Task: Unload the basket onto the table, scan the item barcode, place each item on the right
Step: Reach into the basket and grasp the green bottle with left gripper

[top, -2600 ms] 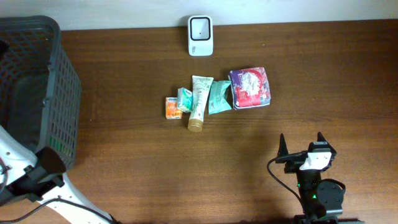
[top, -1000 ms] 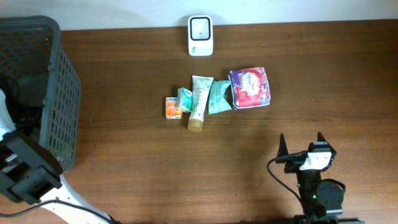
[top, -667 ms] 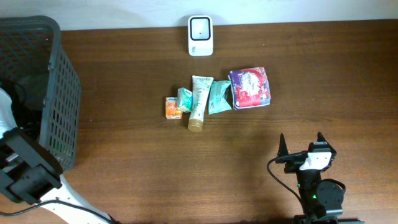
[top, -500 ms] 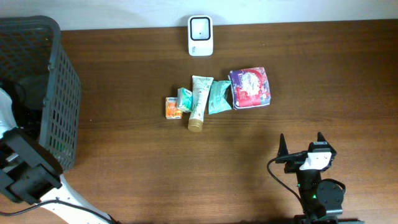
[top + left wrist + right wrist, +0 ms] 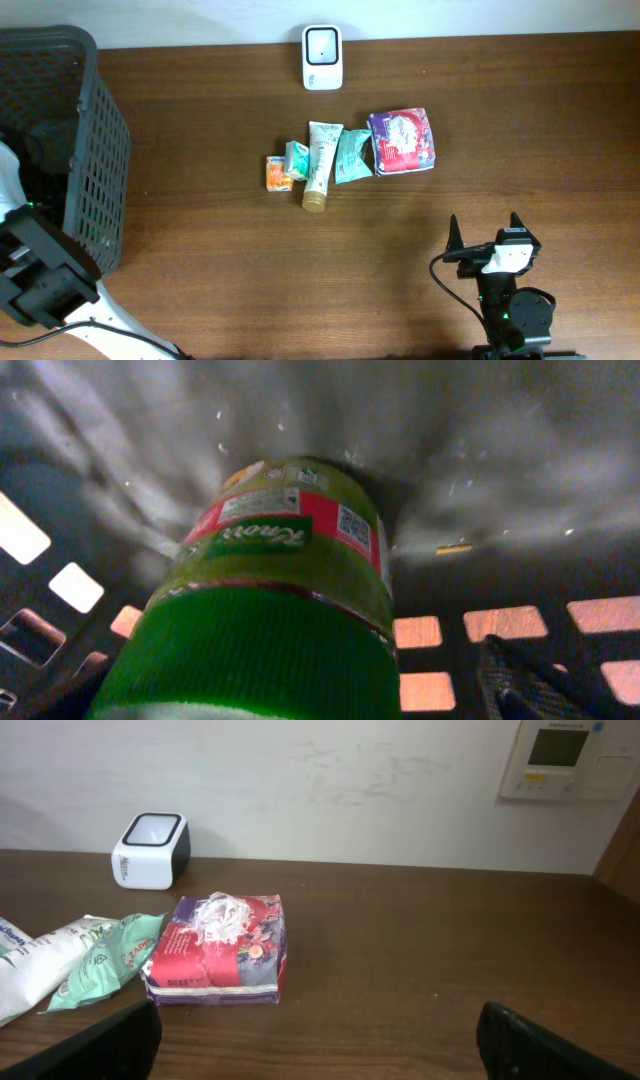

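Jaws of the right gripper (image 5: 330, 1055) stand spread with nothing between them; arm sits at the near right of the desk (image 5: 200, 260). Near left: left gripper (image 5: 265, 670) is inside the grey mesh basket (image 5: 95, 150), jaws spread wide on either side of a green-lidded jar (image 5: 290, 560), with a gap showing beside one finger (image 5: 515, 680); no pinch made, so far as the wrist view shows. Jar stands upright on the basket floor, lid toward the camera, a small code patch on its label (image 5: 352, 525) turned up and to the right. Judged to be the item for scanning. Mid-desk, well apart from both arms, a close row: orange box (image 5: 277, 174), teal packet (image 5: 297, 160), tube (image 5: 320, 160), green sachet (image 5: 352, 155), purple packet (image 5: 402, 141). Far edge: white scanner (image 5: 322, 43), just before the wall. Risks: jar is round and looks smooth, so closing off-centre could push it away or let it slip on the lift. A finger could catch the mesh, or the jar could clip the high basket rim. Code could end up turned away from the scanner window, giving no read. Surface: dark wood grain, flat. Room: plain pale wall (image 5: 350, 790), small control panel (image 5: 560, 760) mounted at the right.
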Controlling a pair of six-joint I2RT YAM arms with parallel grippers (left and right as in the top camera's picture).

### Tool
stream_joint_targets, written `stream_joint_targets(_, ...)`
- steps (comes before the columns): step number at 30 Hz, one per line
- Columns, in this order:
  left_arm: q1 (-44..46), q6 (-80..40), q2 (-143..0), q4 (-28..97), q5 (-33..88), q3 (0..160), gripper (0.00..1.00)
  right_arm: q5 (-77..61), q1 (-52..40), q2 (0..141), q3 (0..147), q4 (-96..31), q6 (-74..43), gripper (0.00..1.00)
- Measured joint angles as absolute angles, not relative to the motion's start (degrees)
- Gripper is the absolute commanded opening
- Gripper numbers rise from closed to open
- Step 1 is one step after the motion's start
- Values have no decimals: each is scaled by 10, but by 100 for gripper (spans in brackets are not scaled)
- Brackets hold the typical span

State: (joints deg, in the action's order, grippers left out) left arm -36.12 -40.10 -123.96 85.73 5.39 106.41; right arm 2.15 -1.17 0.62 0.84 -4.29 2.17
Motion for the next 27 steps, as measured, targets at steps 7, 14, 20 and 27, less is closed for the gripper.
stream_joint_targets(7, -361, -403, -1240, 796, 23, 1064, 89, 22, -12, 6, 8, -43, 22, 99)
stream_joint_targets(14, -361, -403, -1240, 769, 25, 1064, 92, 22, -12, 6, 8, -43, 22, 99)
stream_joint_targets(20, -361, -403, -1240, 812, 93, 1064, 98, 22, -12, 6, 8, -43, 22, 99)
stream_joint_targets(27, -361, -403, -1240, 806, 82, 1064, 88, 22, -12, 6, 8, -43, 22, 99)
